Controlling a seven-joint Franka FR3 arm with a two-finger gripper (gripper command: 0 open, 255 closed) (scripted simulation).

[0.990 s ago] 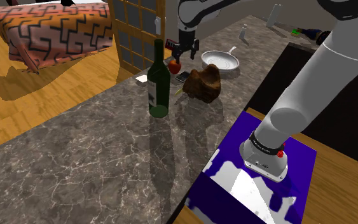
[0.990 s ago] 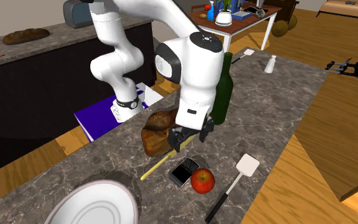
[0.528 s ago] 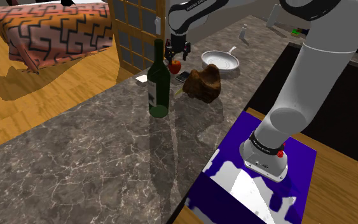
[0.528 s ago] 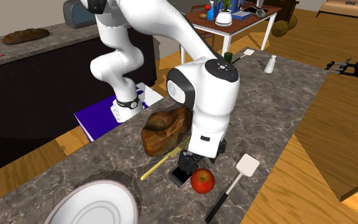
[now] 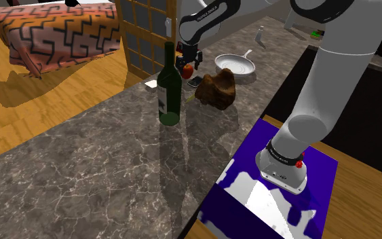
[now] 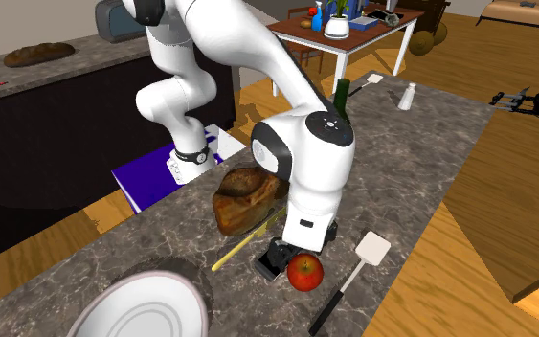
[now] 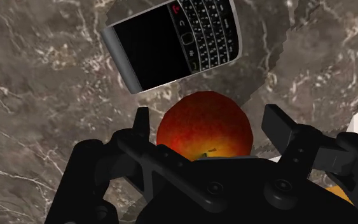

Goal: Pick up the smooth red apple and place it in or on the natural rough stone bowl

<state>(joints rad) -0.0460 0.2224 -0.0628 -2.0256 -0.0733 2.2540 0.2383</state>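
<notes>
Gripper (image 7: pixel 210 119) down over the red apple (image 7: pixel 199 137)!
Fingers apart, straddling it on the marbled counter (image 7: pixel 37 95); keypad phone (image 7: pixel 171 41) just beyond, its lettering unreadable.

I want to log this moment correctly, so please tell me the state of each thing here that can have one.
apple: resting on the counter, not held.
gripper: open, either side of the apple, not touching it.
phone: lying face up, screen dark.
bottle: standing upright.
bowl: on the counter, no apple in it.
pan: right way up, empty.
</notes>
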